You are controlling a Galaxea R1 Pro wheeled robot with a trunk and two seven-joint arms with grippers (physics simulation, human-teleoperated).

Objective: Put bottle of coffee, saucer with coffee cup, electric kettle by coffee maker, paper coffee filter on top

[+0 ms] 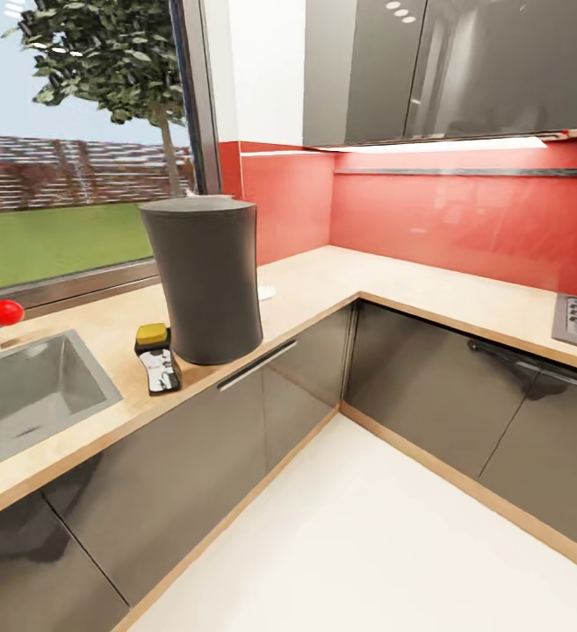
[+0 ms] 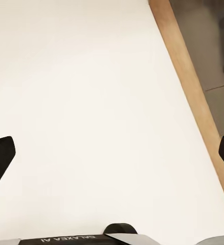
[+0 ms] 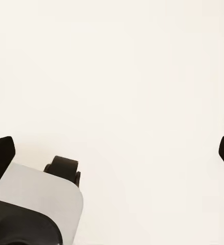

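2 things stand on the pale beige wood-look counter (image 1: 323,285) beside the steel sink (image 1: 33,391): the tall charcoal-grey coffee maker (image 1: 207,276) and, touching its base, the small dark yellow-lidded bottle of coffee (image 1: 156,358). Both the left gripper (image 2: 114,153) and the right gripper (image 3: 114,153) gape wide and empty over white floor (image 1: 367,544), well apart from them.

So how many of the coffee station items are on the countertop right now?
2 clearly: the coffee maker near the front edge of the countertop, and the bottle of coffee standing beside it, sink side. Something white peeks out behind the maker; more may be hidden.

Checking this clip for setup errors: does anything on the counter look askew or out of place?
No. The bottle of coffee stands upright on the countertop beside the coffee maker. A small white object peeks out behind the maker; too hidden to identify. No spills visible.
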